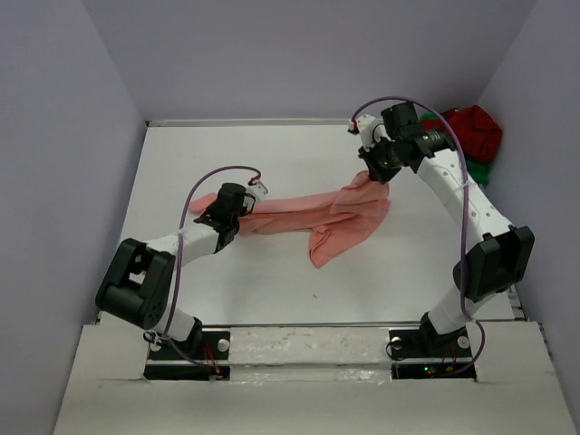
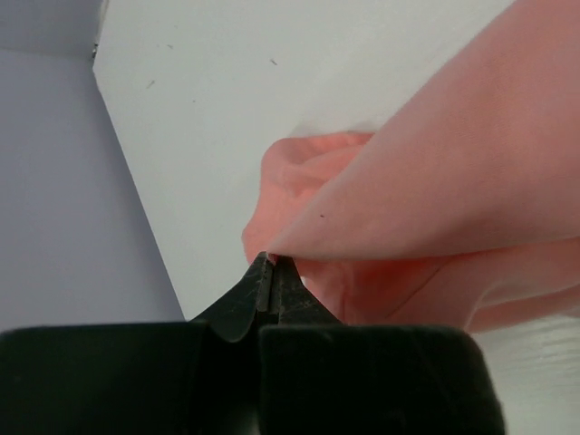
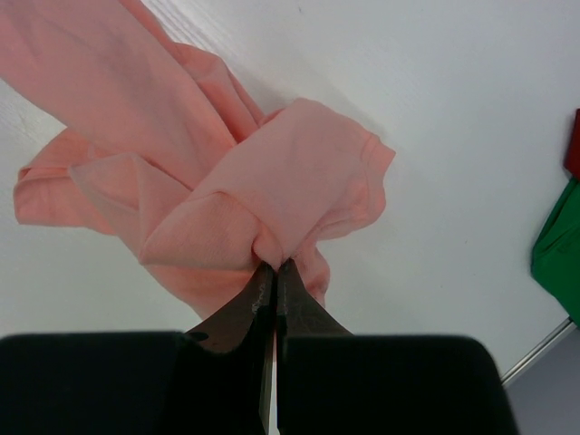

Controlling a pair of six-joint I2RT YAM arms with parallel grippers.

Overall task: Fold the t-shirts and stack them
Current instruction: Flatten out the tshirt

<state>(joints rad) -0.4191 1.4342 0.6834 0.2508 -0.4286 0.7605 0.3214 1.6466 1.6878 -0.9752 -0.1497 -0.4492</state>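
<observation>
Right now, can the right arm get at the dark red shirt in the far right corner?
Probably not as things stand: the right gripper is shut on the salmon-pink shirt, which the left gripper also pinches. The dark red shirt lies close by, with bare table between.

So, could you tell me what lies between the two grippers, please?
The salmon-pink t-shirt, stretched from left gripper to right gripper, each shut on it; the top view shows it.

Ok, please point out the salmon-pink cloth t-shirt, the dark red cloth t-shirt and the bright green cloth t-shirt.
salmon-pink cloth t-shirt (image 1: 349,222), top view, its wide bunched part.
dark red cloth t-shirt (image 1: 472,129), top view, its upper surface.
bright green cloth t-shirt (image 3: 560,249), right wrist view, its visible edge.
</observation>
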